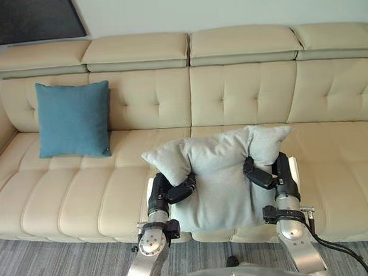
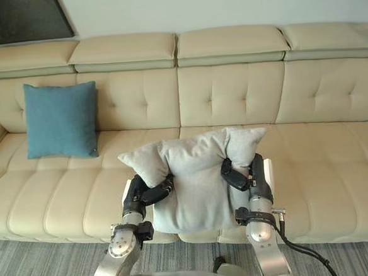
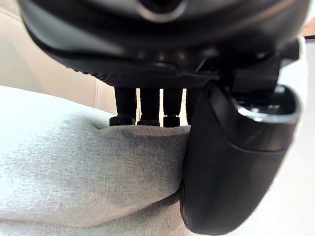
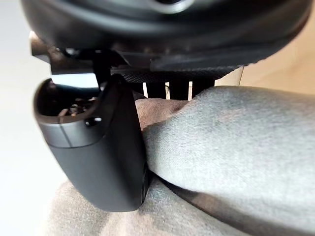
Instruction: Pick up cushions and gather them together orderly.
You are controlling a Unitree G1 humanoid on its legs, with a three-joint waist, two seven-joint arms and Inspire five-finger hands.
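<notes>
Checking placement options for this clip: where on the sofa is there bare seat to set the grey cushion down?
Bare seat lies between the blue cushion and the held grey cushion, and across the right end of the sofa. Crowded: mid-front, where left hand and right hand grip the grey cushion.

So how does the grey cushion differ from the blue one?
The grey cushion is gripped by the left hand and right hand, crumpled; the blue cushion leans untouched against the sofa back, smooth and square. Grey is pale, blue deeper. Both are plain fabric.
</notes>
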